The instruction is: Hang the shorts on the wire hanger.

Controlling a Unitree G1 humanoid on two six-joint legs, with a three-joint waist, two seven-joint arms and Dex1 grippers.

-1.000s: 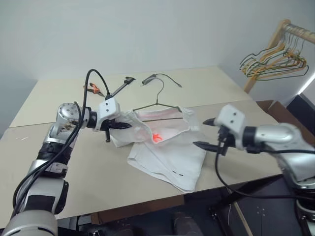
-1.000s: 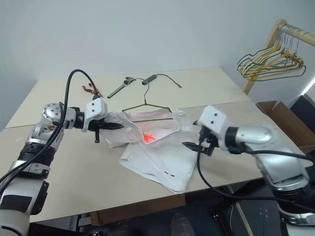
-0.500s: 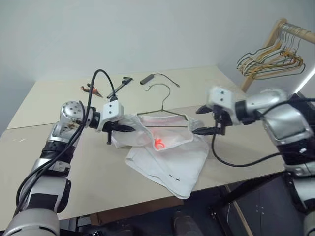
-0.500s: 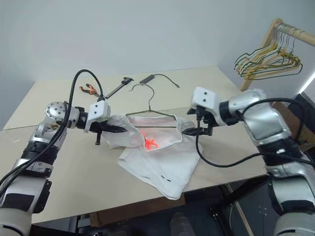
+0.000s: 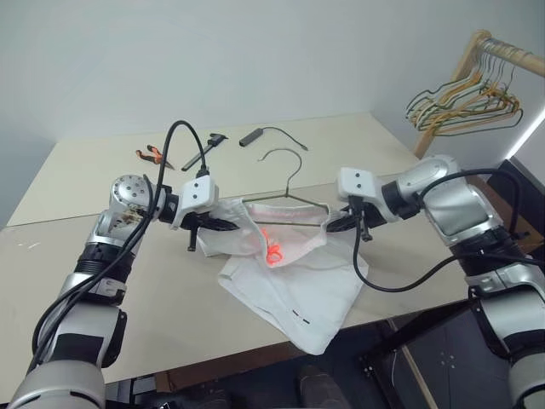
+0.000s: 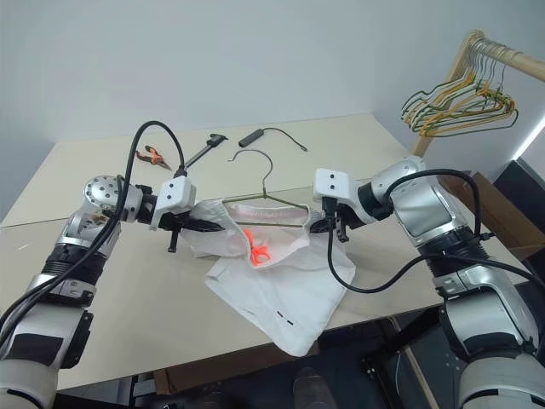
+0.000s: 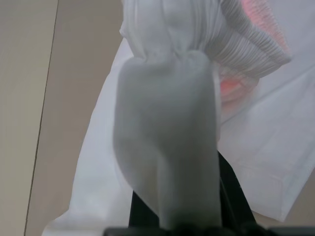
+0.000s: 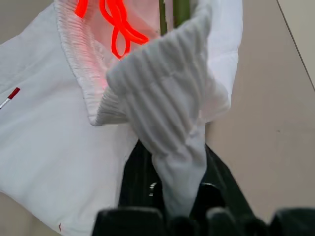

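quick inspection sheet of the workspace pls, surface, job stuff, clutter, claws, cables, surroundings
surface: beige table, two tops butted with a seam.
job's things: white shorts crumpled mid-table, waistband stretched between both claws, orange drawstring inside; wire hanger lying behind, its bar tucked in the waistband.
clutter: orange-handled pliers, a black tool and a small black device with a lead at the far side.
grippers: left claw shut on the waistband; right claw shut on its other end.
cables: black cable looping over the left wrist; another hanging below the right forearm.
surroundings: wooden rack of hangers at right; pale wall.
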